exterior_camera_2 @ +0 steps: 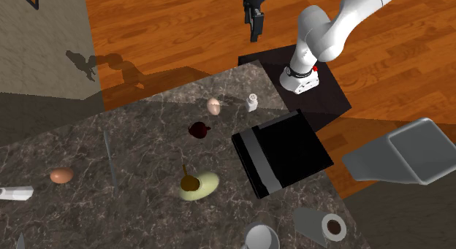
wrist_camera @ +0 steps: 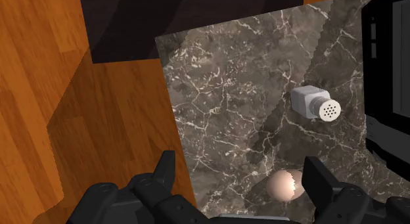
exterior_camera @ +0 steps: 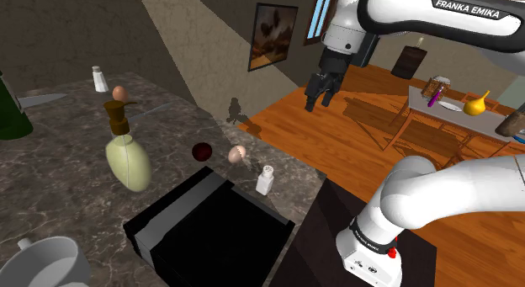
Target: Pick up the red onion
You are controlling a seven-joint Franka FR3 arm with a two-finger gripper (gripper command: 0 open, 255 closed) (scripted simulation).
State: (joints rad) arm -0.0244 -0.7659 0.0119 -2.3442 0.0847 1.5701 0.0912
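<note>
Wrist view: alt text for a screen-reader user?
The open tool hangs above the edge of a dark veined counter, a pale round object beside one finger. A white shaker sits beyond it; wood floor lies alongside.

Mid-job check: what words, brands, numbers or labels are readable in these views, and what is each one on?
"FRANKA EMIKA": in white letters on a black band of the upper arm link, at the shoulder view's top right.
Small dark print on the arm's base, beside a red dot: too small to read.
The white shaker on the marble counter has holes but no lettering.
</note>
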